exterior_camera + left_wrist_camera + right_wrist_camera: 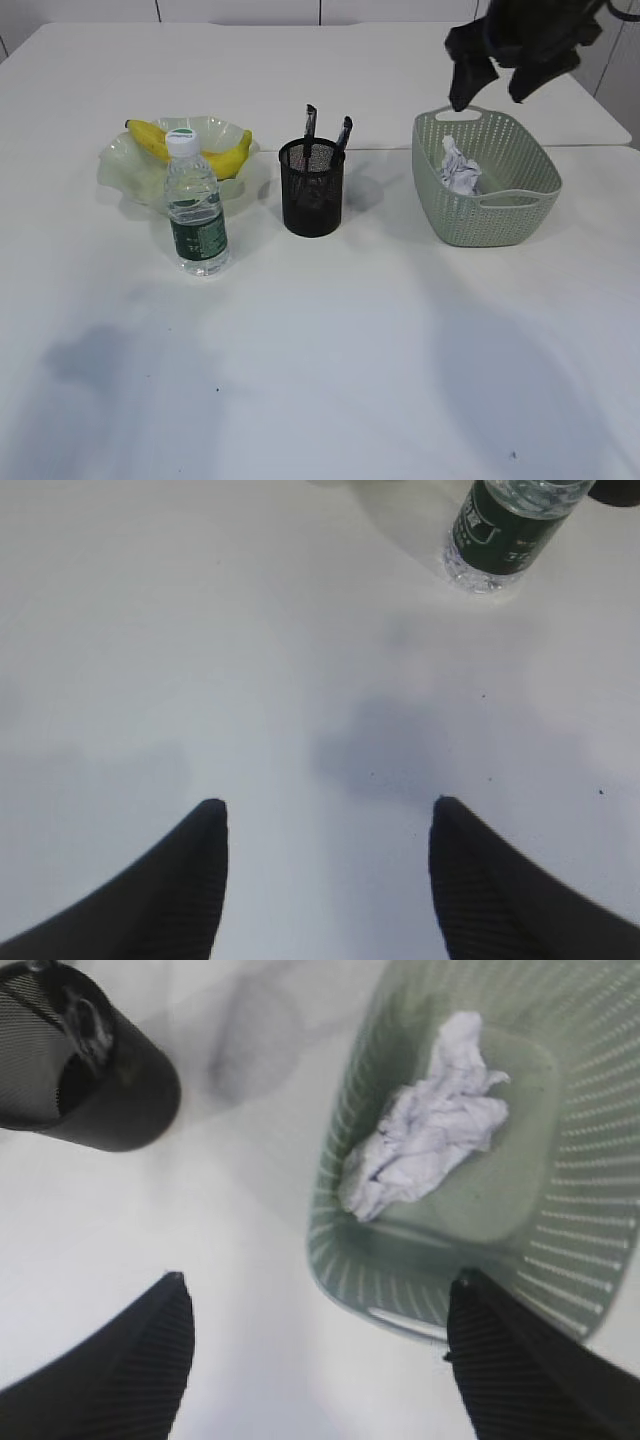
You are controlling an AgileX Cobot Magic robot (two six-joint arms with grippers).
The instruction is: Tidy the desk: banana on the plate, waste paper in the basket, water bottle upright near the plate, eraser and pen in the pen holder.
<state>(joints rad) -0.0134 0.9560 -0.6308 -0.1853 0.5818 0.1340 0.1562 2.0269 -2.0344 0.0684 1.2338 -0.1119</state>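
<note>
Banana (190, 150): we see it yellow, curved, lying in the pale green plate (115, 160).
Waste paper (459, 168): crumpled, inside the basket (500, 215).
Water bottle (196, 205): upright, just before the plate.
Pen holder (311, 188): black mesh, two dark items standing inside.

Left fingers (205, 855) spread apart over bare desk (200, 650); water bottle (510, 530) upright beyond.
</note>
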